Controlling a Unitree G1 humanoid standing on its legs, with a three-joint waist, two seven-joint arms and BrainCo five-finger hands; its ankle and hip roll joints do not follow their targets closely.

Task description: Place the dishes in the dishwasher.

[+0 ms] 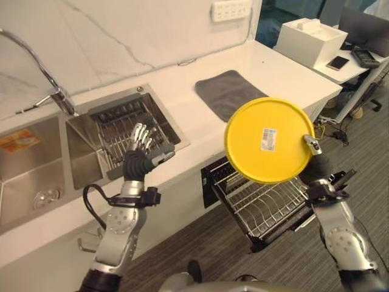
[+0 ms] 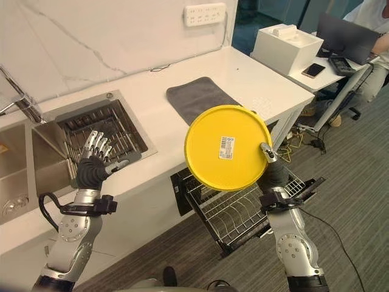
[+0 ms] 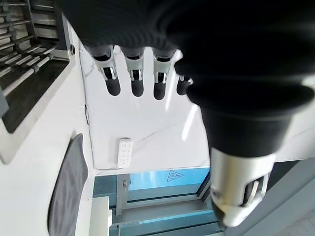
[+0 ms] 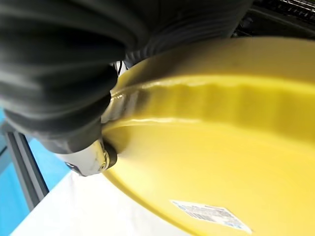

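Now, yellow plate (image 1: 267,141) upright, edge pinched by right hand (image 1: 313,152)

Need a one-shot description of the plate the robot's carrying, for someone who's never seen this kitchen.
Start at the white counter with the sink at one end and a grey mat. Below its front edge a wire dishwasher rack is pulled out. Above that rack, the right hand pinches a round yellow plate by its rim, underside toward the camera; it is the largest yellow item and has a white barcode sticker.
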